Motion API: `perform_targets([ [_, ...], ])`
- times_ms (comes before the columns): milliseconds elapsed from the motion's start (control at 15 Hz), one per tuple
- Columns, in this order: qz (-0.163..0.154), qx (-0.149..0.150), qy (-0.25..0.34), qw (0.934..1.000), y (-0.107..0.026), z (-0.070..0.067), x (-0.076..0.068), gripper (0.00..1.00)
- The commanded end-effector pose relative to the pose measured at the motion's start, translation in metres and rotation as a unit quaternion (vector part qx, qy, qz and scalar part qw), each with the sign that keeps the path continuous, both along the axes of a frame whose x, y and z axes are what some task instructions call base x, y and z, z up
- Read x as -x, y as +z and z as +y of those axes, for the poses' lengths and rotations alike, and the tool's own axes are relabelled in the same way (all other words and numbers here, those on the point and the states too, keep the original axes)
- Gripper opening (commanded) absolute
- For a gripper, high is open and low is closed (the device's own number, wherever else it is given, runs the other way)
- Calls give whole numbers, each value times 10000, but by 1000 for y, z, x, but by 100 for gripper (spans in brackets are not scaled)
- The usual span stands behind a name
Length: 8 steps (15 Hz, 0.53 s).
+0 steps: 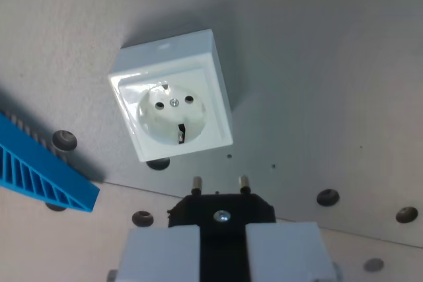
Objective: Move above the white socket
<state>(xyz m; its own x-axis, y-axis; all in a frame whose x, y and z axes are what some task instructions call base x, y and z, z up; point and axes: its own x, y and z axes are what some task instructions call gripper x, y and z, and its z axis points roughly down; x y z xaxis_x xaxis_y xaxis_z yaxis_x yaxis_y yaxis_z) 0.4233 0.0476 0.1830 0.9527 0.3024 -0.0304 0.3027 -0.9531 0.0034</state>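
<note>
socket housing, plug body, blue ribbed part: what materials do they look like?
White socket: likely glossy moulded plastic, with sharp highlights on its face and rim.
Black plug, clamped between the gripper fingers: matte black plastic by its dull surface; its two pins and centre screw look like bare metal.
Blue ribbed part: probably matte plastic, evenly coloured with moulded ribs.

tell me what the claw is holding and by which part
The claw holds a black plug by the sides of its body, one white finger on each side. The plug's two metal pins point toward the white socket, not yet inserted.
</note>
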Motion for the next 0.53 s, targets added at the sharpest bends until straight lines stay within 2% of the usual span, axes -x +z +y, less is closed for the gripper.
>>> perform_targets([
  [67,-472,-97,659,9967,-16,3,6,0],
  [533,-490,-89,852,9951,-43,11,14,0],
])
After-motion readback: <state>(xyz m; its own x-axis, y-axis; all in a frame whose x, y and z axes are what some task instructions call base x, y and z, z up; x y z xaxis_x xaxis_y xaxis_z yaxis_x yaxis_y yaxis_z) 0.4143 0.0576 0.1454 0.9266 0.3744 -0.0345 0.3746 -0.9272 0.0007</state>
